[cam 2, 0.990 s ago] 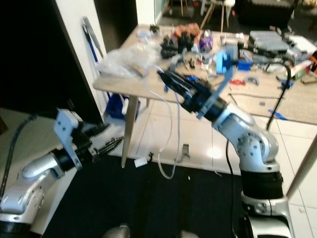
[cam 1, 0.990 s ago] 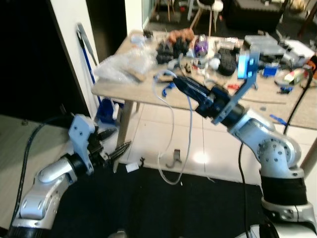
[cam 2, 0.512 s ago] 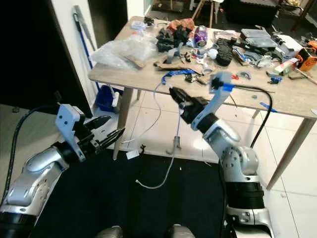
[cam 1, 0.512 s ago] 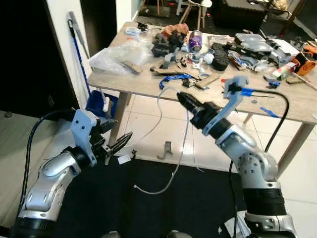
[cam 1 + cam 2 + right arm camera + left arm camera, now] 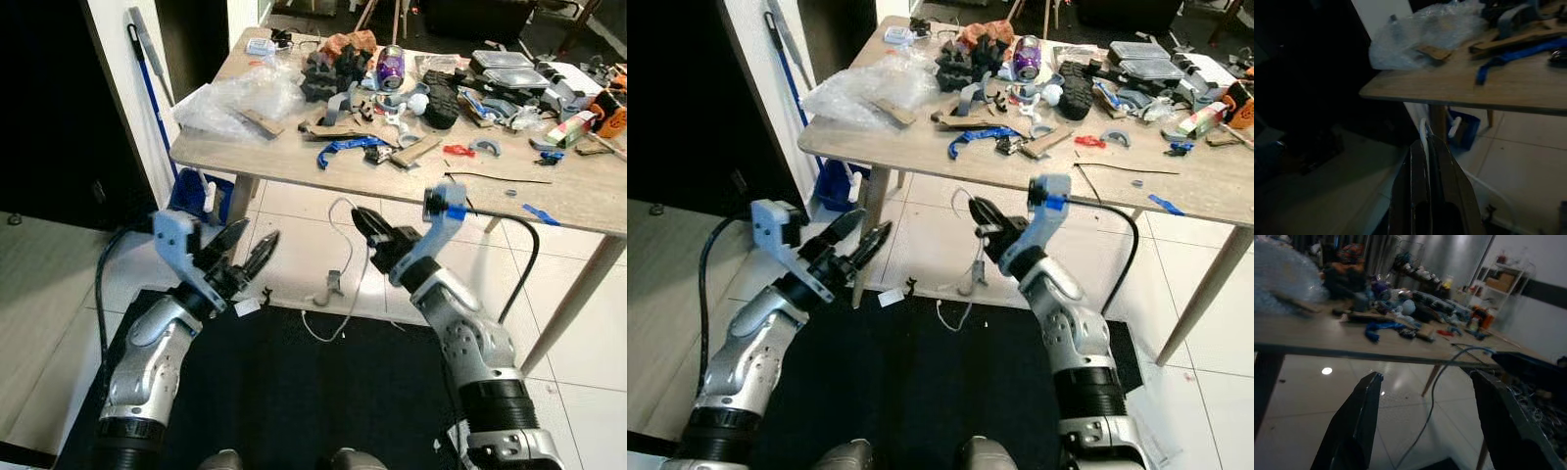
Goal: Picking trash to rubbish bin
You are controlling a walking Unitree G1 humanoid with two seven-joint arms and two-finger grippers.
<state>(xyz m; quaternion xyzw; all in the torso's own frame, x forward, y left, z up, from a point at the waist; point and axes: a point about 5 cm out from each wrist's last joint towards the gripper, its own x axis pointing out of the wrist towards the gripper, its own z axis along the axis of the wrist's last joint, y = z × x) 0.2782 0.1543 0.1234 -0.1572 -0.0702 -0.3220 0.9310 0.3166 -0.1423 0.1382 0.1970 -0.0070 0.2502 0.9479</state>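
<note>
Both our arms are silver metal tubes with chunky rounded joints and black ribbed cuffs near the base. Each wrist carries a pale blue printed bracket, the right one with bright blue tape. Thick black cables loop off both. The left end effector [image 5: 241, 262] and right end effector [image 5: 364, 222] have long black tapered fingers.

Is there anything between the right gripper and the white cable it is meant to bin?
Nothing visible. The right gripper is shut on the white cable, which hangs from its fingers in front of the table. The left gripper is open, apart. No rubbish bin can be made out.
</note>
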